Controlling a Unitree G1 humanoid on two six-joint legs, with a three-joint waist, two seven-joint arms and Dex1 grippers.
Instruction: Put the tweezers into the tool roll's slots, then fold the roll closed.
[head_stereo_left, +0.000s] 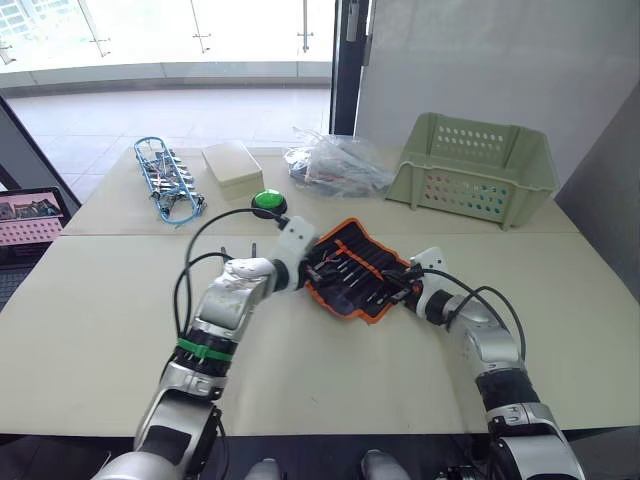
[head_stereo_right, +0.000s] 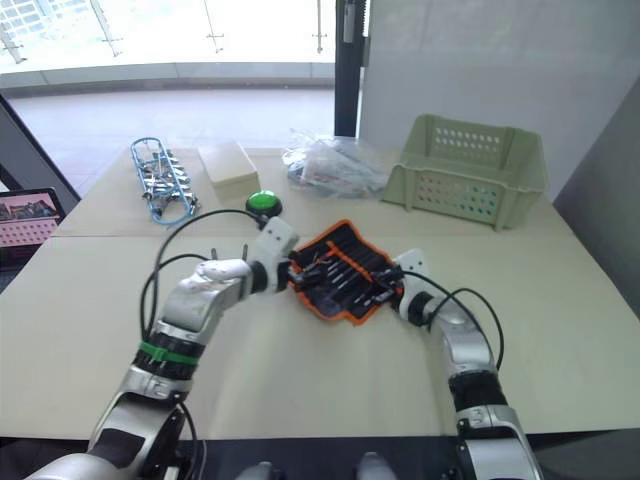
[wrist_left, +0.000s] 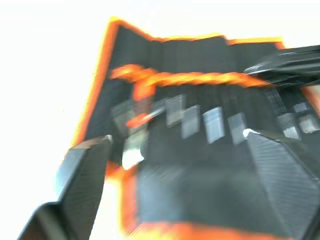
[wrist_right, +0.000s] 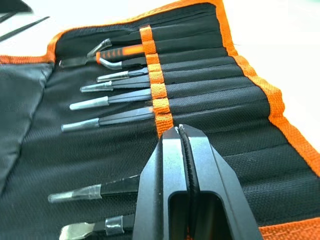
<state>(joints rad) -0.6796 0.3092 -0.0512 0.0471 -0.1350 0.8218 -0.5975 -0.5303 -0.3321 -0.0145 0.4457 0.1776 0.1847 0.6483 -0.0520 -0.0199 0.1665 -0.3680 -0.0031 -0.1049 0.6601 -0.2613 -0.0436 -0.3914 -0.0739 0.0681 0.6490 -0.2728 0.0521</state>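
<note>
Tool roll (head_stereo_left: 352, 267): spread flat, some tweezers (wrist_right: 107, 101) slotted, two still on the table.
Left gripper (wrist_left: 175, 150): spread.
Right gripper (wrist_right: 180, 131): pressed together.
Behind: green basket (head_stereo_left: 472, 160), button (head_stereo_left: 267, 203).

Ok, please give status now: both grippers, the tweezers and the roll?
Left gripper open over the tool roll. Right gripper shut, empty, above the slots. Some tweezers slotted, two still on the table; roll unfolded. Nothing in the way.
</note>
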